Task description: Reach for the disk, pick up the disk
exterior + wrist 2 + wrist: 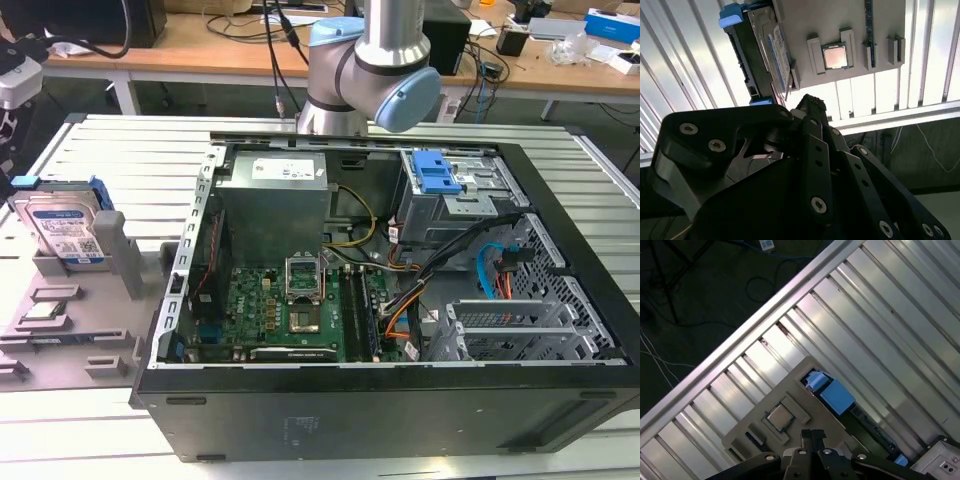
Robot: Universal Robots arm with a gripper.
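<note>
On the slatted desk (110, 140), at nine o'clock of the computer case (400, 415), the disk (62, 232) stands on edge in a grey holder (118, 250). The claw (812, 434), clenched and empty near it, should probably open and straddle its flat faces.

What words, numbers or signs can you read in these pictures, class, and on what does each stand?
No text can be read with certainty.
Label on the disk: blue and white with barcodes; print too small to read.
Sticker on the power supply: white; print too small to read.
Top of the chip: any marking is lost in glare.
Blue box at the back: white print, too small to read.
</note>
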